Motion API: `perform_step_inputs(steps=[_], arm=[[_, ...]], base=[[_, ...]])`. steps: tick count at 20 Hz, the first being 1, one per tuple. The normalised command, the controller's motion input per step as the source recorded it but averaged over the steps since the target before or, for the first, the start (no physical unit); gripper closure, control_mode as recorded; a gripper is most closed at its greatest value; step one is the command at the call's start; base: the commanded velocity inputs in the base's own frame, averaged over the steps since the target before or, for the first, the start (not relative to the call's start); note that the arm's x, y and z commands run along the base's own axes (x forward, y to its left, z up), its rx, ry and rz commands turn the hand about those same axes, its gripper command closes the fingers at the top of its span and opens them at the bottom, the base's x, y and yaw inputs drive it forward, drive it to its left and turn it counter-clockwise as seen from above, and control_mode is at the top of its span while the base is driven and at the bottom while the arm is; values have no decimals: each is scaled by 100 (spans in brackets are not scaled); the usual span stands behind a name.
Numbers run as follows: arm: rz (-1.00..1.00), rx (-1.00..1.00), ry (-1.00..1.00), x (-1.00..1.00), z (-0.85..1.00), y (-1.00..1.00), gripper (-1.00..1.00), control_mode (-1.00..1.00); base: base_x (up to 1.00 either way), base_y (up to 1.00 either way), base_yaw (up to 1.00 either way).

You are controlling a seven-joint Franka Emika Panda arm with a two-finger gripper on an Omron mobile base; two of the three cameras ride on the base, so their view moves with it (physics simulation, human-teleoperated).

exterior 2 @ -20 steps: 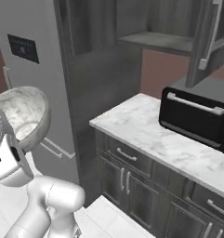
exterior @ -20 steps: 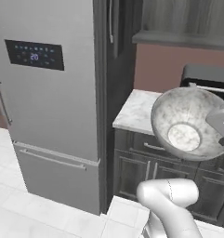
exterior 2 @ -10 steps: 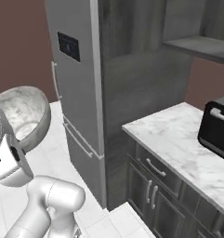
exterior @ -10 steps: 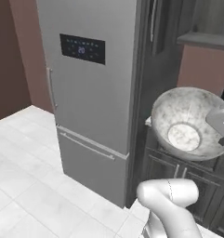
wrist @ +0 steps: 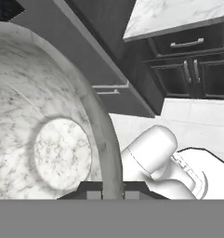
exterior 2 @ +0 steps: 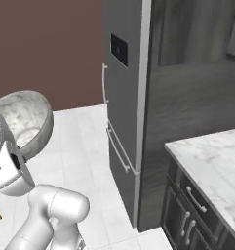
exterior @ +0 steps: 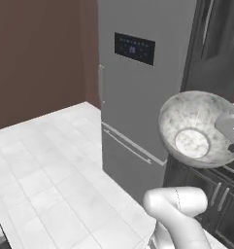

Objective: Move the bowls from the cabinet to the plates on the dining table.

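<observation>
You have the marbled bowl [exterior: 198, 129] pinched by its rim in the closed gripper [wrist: 112, 188], carried high beside the fridge [exterior: 138, 92]; no plate or dining table lies ahead, so turn away.

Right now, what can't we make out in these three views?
- Marbled bowl: in the hand view its left side is cut off by the frame edge.
- Fridge display: too small and blurred to read, left base view.
- Marble worktop: cut off by the right edge, right base view.
</observation>
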Motion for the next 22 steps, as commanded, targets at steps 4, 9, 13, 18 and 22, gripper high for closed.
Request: perform_step_inputs(steps=[4, 9, 13, 18, 22], arm=[[0, 0, 0, 0, 0, 0, 100, 100], [0, 0, 0, 0, 0, 0, 100, 100], [0, 0, 0, 0, 0, 0, 100, 100], [0, 0, 0, 0, 0, 0, 100, 100], [0, 0, 0, 0, 0, 0, 100, 100]], base=[[-5, 0, 48], [-2, 0, 47], [0, 0, 44], [0, -2, 33], [0, 1, 14]])
